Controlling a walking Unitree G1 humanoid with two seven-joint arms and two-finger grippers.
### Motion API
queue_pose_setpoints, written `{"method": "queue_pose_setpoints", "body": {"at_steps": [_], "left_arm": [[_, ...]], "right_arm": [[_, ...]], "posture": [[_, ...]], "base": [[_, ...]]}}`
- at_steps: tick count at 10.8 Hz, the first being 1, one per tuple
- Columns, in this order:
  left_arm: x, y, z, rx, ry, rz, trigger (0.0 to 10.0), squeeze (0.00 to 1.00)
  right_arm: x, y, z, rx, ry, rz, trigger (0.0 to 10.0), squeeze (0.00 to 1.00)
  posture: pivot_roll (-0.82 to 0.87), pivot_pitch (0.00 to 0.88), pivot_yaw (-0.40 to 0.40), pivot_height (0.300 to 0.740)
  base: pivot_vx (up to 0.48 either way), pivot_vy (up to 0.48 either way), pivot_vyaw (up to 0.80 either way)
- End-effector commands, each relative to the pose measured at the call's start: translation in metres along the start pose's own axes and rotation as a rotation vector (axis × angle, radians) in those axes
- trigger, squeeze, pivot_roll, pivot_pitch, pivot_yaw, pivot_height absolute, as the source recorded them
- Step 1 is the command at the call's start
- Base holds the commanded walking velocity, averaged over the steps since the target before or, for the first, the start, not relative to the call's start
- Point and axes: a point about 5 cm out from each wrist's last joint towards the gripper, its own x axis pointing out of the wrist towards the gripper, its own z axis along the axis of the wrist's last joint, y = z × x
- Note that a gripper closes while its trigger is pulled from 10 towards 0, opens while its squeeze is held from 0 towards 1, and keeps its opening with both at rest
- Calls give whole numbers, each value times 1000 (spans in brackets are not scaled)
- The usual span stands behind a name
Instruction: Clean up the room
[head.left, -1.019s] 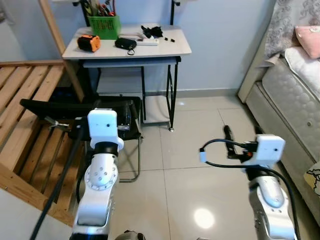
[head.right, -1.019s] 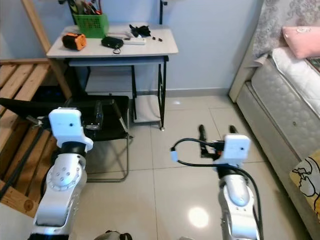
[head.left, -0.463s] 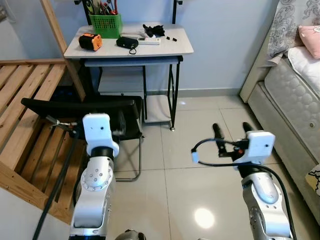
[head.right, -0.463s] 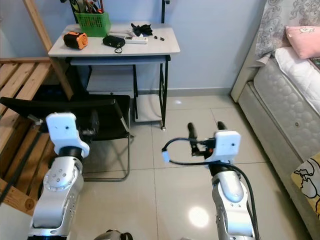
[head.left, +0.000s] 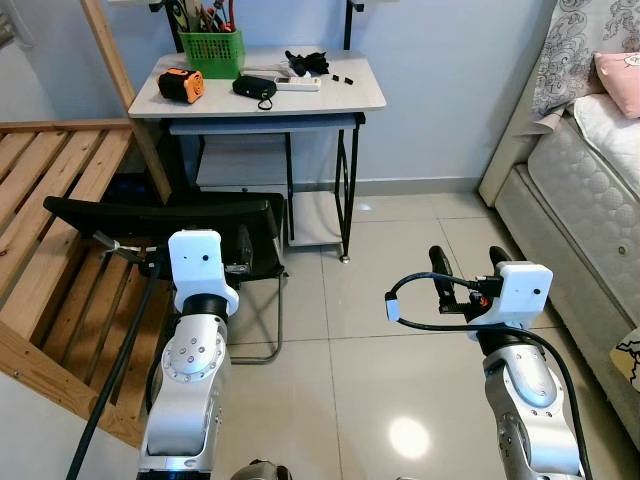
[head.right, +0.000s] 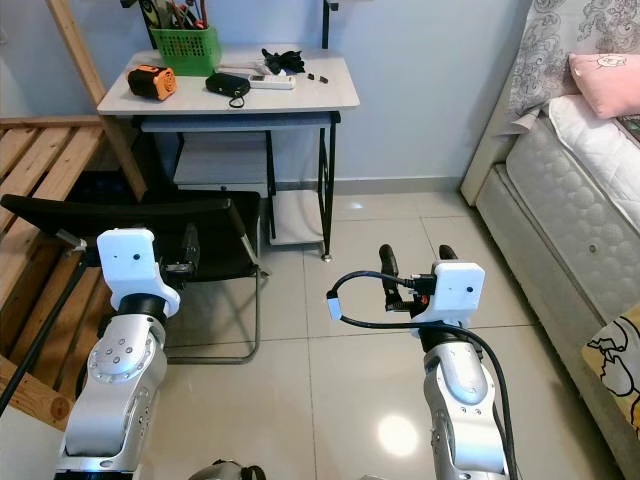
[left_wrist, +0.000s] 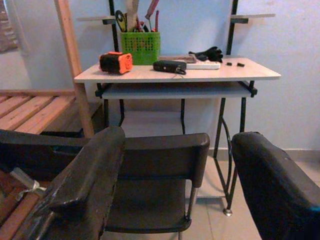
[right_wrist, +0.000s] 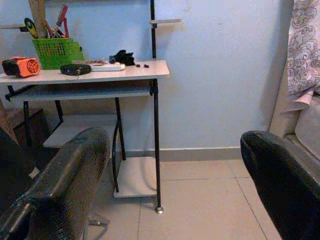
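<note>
Room faced with both grippers raised and spread wide, nothing held.
Bed (head.left: 590, 190) is seen at right, chair (head.right: 190, 235) before desk (head.left: 260, 95) — on it a basket (head.left: 212, 50), orange tool (head.left: 180, 84), pouch (head.left: 252, 88); left gripper (left_wrist: 175, 200), right gripper (right_wrist: 170, 190).
</note>
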Motion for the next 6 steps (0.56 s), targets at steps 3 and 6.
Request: {"method": "queue_pose_setpoints", "body": {"at_steps": [3,6], "left_arm": [[1,-1,0,3,5,-12,10000,0],[1,-1,0,3,5,-12,10000,0]], "right_arm": [[1,-3,2,16,-4,-15,10000,0],[1,-3,2,16,-4,-15,10000,0]], "posture": [[-73,0,33,740],[-73,0,33,740]], "base": [[0,0,0],[0,0,0]]}}
